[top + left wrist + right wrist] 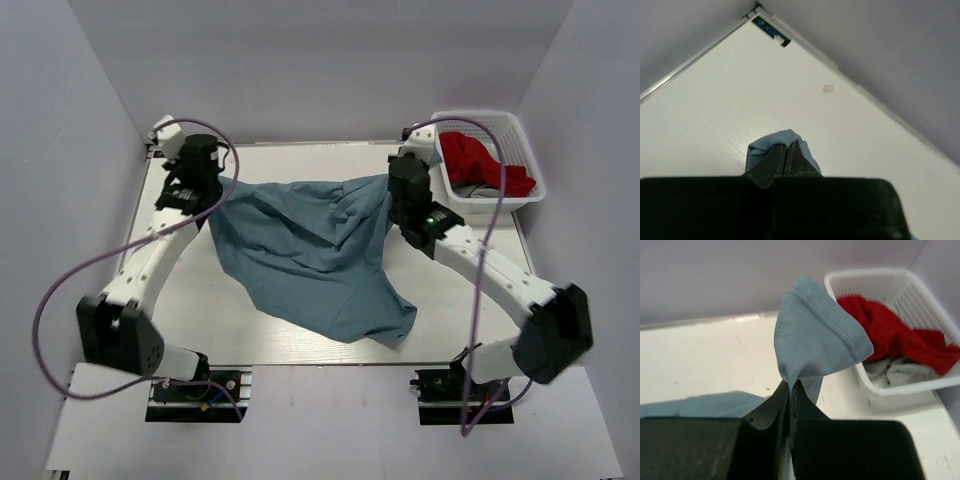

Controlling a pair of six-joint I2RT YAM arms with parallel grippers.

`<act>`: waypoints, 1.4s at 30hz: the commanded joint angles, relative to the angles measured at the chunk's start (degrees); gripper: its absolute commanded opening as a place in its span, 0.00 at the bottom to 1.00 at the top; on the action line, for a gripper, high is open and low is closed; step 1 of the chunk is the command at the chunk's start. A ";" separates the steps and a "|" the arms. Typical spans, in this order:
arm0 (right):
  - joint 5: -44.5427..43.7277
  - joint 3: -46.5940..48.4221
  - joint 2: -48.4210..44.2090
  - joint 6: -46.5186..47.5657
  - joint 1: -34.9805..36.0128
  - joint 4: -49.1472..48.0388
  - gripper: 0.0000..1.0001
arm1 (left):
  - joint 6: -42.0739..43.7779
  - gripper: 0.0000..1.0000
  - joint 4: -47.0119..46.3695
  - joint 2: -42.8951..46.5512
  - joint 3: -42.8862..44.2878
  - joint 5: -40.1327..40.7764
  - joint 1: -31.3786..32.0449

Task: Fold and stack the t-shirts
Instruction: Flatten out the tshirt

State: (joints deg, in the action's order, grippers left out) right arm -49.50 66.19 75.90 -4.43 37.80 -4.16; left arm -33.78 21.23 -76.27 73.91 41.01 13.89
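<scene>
- One dusty grey-blue soft cotton t-shirt [310, 260]: pinched at two points of its far edge and stretched between the arms. Its lower part sags onto the white worktop [230, 320] and lies rumpled there. One corner trails toward the near right.
- Left gripper [788, 151]: closed on a small tuft of the t-shirt at the garment's left end, with the cloth poking out just past the pressed-together tips.
- Right gripper [790, 390]: closed on a hemmed, stitched edge of the t-shirt at its right end, with a flap of cloth standing up above the tips.
- One white plastic lattice basket [522, 135]: at the far right of the worktop, just beside the right gripper. It holds a crumpled red garment [480, 160] and some pale grey cloth [900, 372].
- Step in hand, as judged: spreading the t-shirt out before the first fold. No fold is visible in it and no stack of folded shirts is in view.
- Next move, as judged: both grippers open together well above the worktop, so the t-shirt drops onto it. The bunched folds under the right gripper need smoothing, and the sleeves and collar need locating, before any fold line is chosen.
</scene>
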 commanded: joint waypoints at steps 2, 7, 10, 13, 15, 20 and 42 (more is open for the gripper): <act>-0.27 4.72 11.69 -5.06 -5.96 -5.42 0.00 | 0.65 0.00 -5.23 -14.11 3.42 2.75 -1.41; 4.84 16.84 30.05 -8.92 -10.99 -2.79 0.00 | 0.65 0.00 -1.12 -34.26 19.03 2.15 -3.42; 9.49 29.50 42.70 -10.78 -14.06 5.47 0.12 | 0.65 0.29 2.57 -46.89 31.49 1.27 -4.74; 11.70 38.82 48.09 -8.32 -15.12 10.37 0.74 | 1.17 0.86 10.56 -54.75 46.17 -2.42 -5.54; 14.41 41.30 48.12 -8.31 -15.39 12.50 0.90 | 1.70 1.00 16.26 -57.85 51.14 -3.74 -6.07; 22.58 28.14 35.22 -9.20 -15.30 13.67 0.90 | 1.70 1.00 16.47 -48.12 40.99 -5.24 -6.07; 48.88 -32.94 -13.13 -26.60 -13.46 16.82 0.90 | -7.18 1.00 6.70 -7.04 -23.03 -28.02 -3.69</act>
State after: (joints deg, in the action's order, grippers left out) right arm -4.69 37.17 65.43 -28.38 23.59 14.11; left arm -40.16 30.83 -84.53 49.47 13.15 10.02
